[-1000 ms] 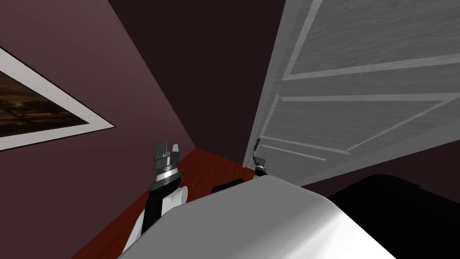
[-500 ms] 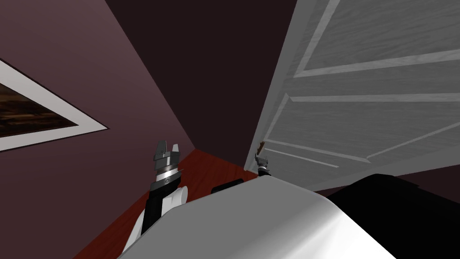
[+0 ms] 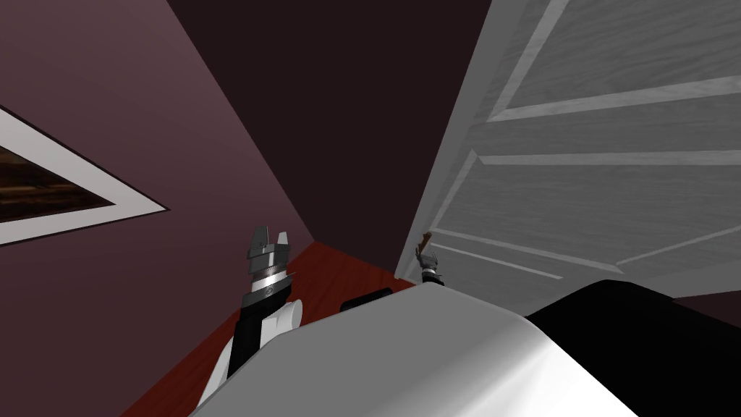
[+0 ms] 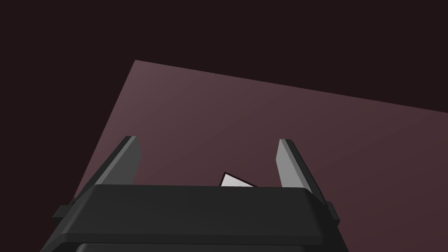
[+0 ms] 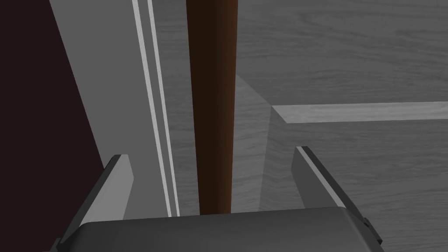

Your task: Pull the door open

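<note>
**Inspector:** Nearest item first.

**Assistant:** Right gripper (image 5: 210,154), low at the right of the chest, close up to the door (image 5: 350,57). Fingers (image 5: 109,188) spread wide, clamped on nothing.

**Inspector:** Anything in the gap?

**Assistant:** Brown handle (image 5: 212,87), a straight bar, roughly midway between the two blades and clear of both. Near end hidden behind the gripper's dark body.

**Inspector:** Position of the handle on the door?

**Assistant:** Just beside the door's free edge, next to the pale grooved border of a recessed panel.

**Inspector:** Other arm?

**Assistant:** Left gripper (image 3: 269,235), raised ahead of the chest on the left, above the red floor (image 3: 333,271), well apart from the door. Fingers likewise apart, empty.

**Inspector:** Farther out?

**Assistant:** Grey, wood-grained, panelled door leaf rising to the right. Dark maroon wall (image 3: 325,108) beside its edge. White-framed picture (image 3: 72,219) on the lighter maroon wall at far left.
</note>
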